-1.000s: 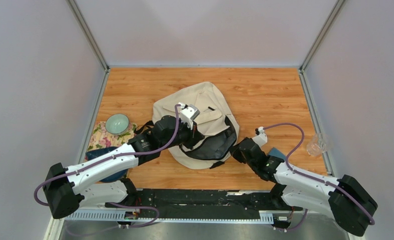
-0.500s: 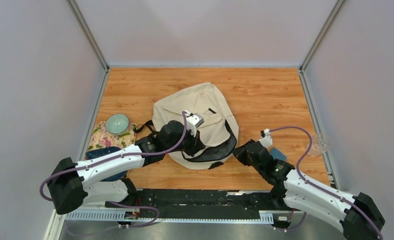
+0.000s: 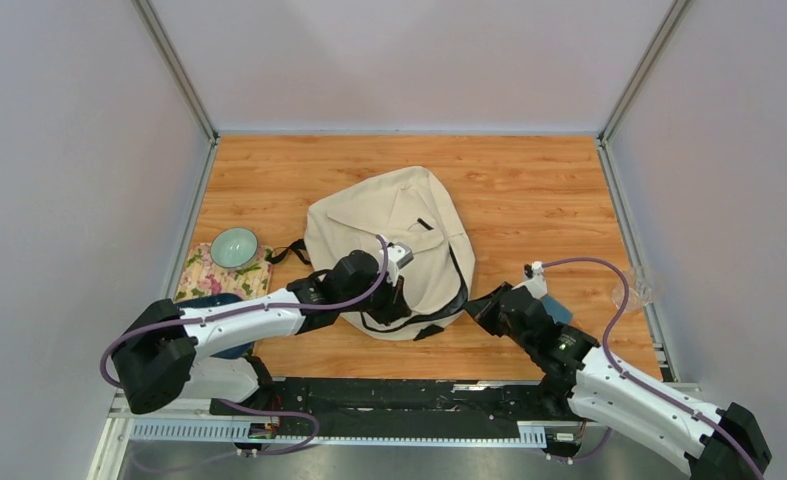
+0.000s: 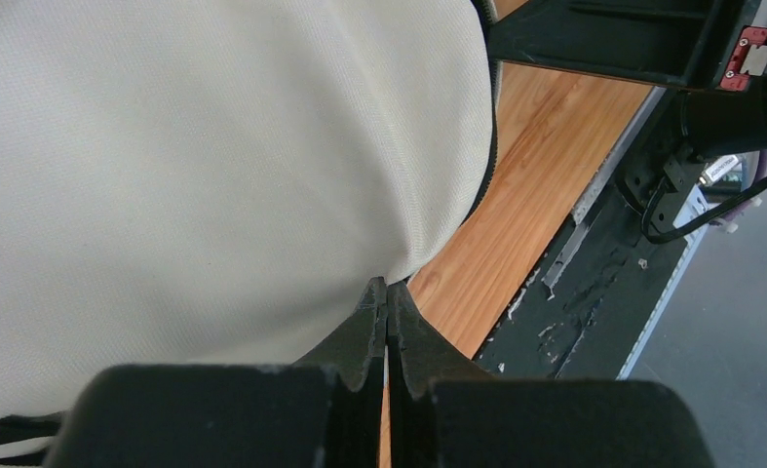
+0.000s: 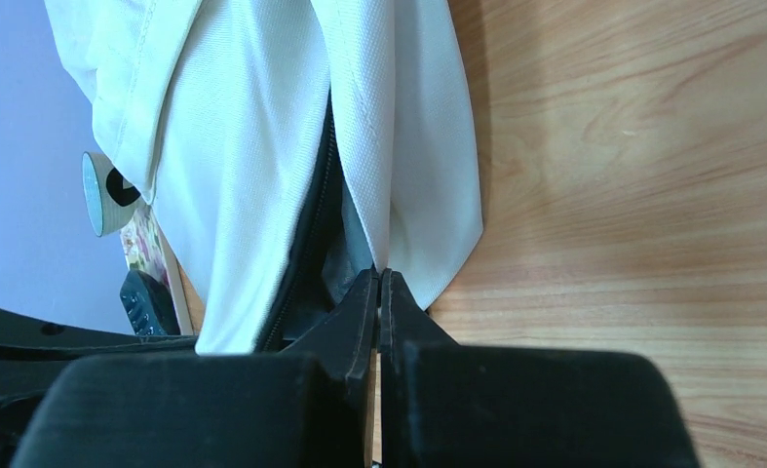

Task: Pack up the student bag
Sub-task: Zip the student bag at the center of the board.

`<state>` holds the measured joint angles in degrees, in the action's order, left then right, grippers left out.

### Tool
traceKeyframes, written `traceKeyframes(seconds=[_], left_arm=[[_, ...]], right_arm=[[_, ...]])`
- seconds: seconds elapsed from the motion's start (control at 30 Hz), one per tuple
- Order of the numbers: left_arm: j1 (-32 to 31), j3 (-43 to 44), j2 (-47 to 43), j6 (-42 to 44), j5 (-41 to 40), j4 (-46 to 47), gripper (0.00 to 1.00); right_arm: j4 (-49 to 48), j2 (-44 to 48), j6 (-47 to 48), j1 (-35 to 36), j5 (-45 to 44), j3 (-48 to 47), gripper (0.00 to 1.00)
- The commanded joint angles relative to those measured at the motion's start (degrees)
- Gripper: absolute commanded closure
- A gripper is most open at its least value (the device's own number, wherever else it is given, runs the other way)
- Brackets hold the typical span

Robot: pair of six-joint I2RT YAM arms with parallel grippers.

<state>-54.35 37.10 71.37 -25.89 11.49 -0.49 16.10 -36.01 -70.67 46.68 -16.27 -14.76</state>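
Lying in the middle of the table, the student bag has its cream flap drawn over the near side in the top view, so its dark opening barely shows. Up close, the left gripper has its fingers pressed together, pinching the cream cloth's edge. The right gripper does likewise at a fold beside the black zipper. A dark blue object sits half under the left arm, unidentifiable.
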Motion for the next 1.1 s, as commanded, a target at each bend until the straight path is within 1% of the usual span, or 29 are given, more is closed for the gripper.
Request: traceKeyframes(seconds=[0.0,0.1,0.13,0.2,0.23,0.27,0.37,0.43,0.5,0.53,0.57,0.63,0.67,0.73,0.8,0.87,0.97,1.0,1.07], left_arm=[[0.03,-0.45,2.36,-1.44,2.39,2.78,1.0],[0.12,-0.45,4.38,-2.06,3.89,3.3,0.99],[0.12,-0.36,5.08,-2.23,4.33,3.39,0.94],[0.12,-0.19,5.88,-2.32,5.64,3.74,0.87],[0.03,-0.1,6.58,-2.24,6.09,3.83,0.77],[0.12,0.07,7.02,-2.06,6.61,3.92,0.73],[0.12,1.74,9.39,-1.53,7.23,2.26,0.7],[0.12,2.01,10.27,-1.62,7.85,2.6,0.63],[0.12,2.45,10.63,-1.71,8.03,2.52,0.62],[0.12,2.8,10.54,-1.45,7.85,2.25,0.54],[0.12,2.97,10.37,-1.36,7.76,1.9,0.51],[0.12,3.68,9.66,-0.83,7.24,1.2,0.47],[0.12,4.2,9.31,-0.66,7.06,0.76,0.45],[0.12,4.82,7.73,-0.21,6.45,-1.26,0.44],[0.12,5.17,5.28,0.05,5.57,-2.41,0.37],[0.12,5.35,3.43,0.31,4.6,-3.46,0.34],[0.12,5.26,-0.26,1.1,0.57,-5.65,0.29],[0.12,5.17,-2.1,1.45,-2.66,-6.18,0.27],[0.12,4.3,-3.78,1.54,-6.63,-8.46,0.24]], right_arm=[[2.18,0.41,-0.17,-0.18,0.98,0.7,1.0],[2.36,0.59,-0.08,-0.18,0.89,0.7,1.0],[2.36,0.68,0.01,-0.18,0.89,0.7,1.0],[2.36,0.94,-0.08,-0.09,0.98,0.88,1.0],[2.45,1.2,-0.08,-0.18,0.98,0.88,1.0],[2.62,1.38,-0.16,-0.18,0.98,0.79,1.0],[3.23,2.34,-0.08,-0.18,0.98,0.88,0.96],[4.03,3.13,-0.08,-0.18,1.07,0.44,0.94],[5.69,4.63,-0.08,-0.18,0.89,0.18,0.89],[6.4,5.24,-0.08,-0.27,0.98,-0.09,0.87],[7.71,6.03,-0.08,-0.18,0.81,-0.26,0.8],[9.21,8.14,-0.08,-0.09,0.54,-0.7,0.73],[10.78,8.84,-0.16,-0.18,0.28,-0.97,0.65],[12.11,11.04,-0.25,-0.18,-0.25,-1.32,0.61],[13.17,12.27,-0.17,-0.18,-0.25,-1.5,0.59],[13.17,13.33,0.01,-0.18,-0.16,-1.5,0.57],[11.25,13.07,0.8,-0.18,1.15,-1.58,0.57],[10.63,12.55,0.89,-0.18,1.85,-1.76,0.57],[8.87,10.62,1.59,-0.27,2.73,-2.28,0.56]])
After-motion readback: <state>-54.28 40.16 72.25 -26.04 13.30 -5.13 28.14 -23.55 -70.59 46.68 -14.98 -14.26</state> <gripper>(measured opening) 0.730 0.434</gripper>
